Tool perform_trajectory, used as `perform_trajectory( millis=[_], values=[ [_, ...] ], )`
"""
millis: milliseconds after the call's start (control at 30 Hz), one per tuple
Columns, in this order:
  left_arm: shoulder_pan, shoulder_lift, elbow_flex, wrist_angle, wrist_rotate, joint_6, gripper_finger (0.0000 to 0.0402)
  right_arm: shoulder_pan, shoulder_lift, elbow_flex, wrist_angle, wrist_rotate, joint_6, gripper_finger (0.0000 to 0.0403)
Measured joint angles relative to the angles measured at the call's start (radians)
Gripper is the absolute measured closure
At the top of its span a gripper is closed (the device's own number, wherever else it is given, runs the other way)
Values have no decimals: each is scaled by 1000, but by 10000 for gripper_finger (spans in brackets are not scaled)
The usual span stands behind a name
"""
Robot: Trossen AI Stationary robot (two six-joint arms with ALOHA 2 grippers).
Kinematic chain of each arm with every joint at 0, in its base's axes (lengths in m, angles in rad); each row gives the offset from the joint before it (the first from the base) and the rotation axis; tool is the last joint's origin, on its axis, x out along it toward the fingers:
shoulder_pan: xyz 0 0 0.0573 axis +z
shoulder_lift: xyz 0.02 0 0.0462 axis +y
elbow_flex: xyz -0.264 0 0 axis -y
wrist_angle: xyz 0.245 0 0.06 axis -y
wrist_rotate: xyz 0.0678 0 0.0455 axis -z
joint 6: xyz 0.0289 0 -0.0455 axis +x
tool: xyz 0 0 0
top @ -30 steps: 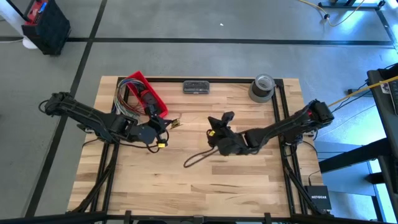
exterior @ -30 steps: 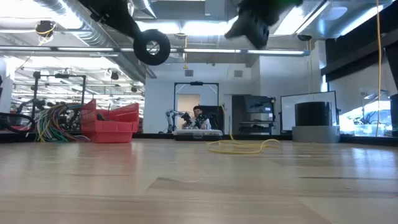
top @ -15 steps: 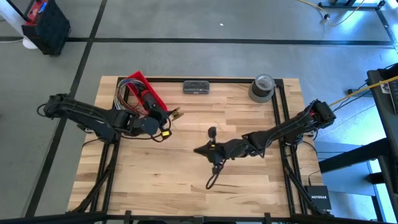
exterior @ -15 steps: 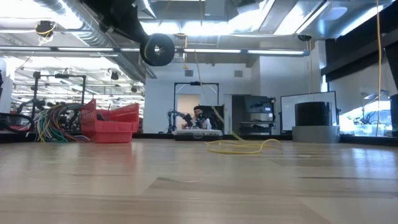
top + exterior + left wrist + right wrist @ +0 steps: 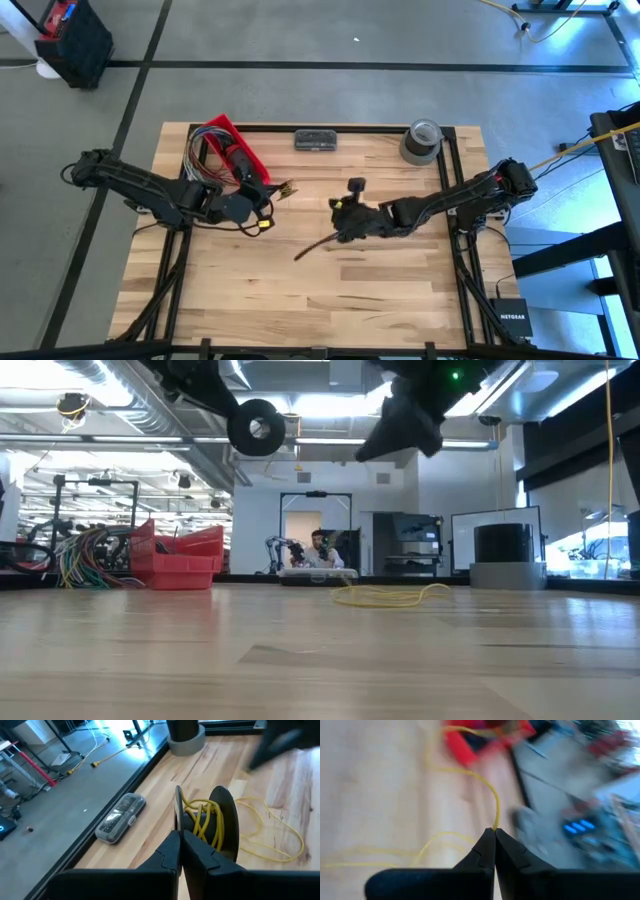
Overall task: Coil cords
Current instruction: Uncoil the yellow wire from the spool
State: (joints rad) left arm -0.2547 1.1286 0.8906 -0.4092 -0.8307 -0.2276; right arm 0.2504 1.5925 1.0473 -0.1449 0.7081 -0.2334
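Observation:
A black spool (image 5: 207,822) with yellow cord wound on its hub is held up over the table's left-middle by my left gripper (image 5: 180,837), which is shut on it; the spool also shows in the low view (image 5: 256,426). The thin yellow cord (image 5: 470,775) runs from it in slack loops that lie on the wood (image 5: 270,837), and a heap of it shows in the low view (image 5: 390,596). My right gripper (image 5: 494,831) is shut on the cord, raised over the table's middle (image 5: 340,212). My left gripper pinches the rim of the spool's near flange (image 5: 176,815) between its two fingers. The spool is lifted clear of the table, its axle about level, with cord trailing from it down to the wood. My right gripper pinches a single strand of the yellow cord (image 5: 495,822) between its fingertips. The strand arches away from the fingers and down to the table, slack, and joins the loops lying there.
A red bin with a bundle of multicoloured wires (image 5: 225,150) stands at the far left. A clear case (image 5: 317,140) and a grey tape roll (image 5: 422,140) lie along the far edge. The near half of the table is bare wood (image 5: 300,300).
My right gripper has swung toward the table's near edge with the cord and come back toward the far edge and down. My left gripper has stayed about where it was with the spool.

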Motion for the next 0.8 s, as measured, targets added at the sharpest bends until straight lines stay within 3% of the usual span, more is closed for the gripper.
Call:
perform_trajectory(
  millis=[167,400,567,800],
  values=[
    [-18,0,0,-40,0,0,396,12,-9,0,-71,269,18,397],
    [-17,0,0,-85,1,-16,396,78,-80,0,-17,482,20,397],
    [-9,0,0,-103,1,-30,396,140,-128,0,91,492,2,397],
    [26,0,0,-144,2,-74,396,212,-139,0,268,366,-115,397]
  ],
)
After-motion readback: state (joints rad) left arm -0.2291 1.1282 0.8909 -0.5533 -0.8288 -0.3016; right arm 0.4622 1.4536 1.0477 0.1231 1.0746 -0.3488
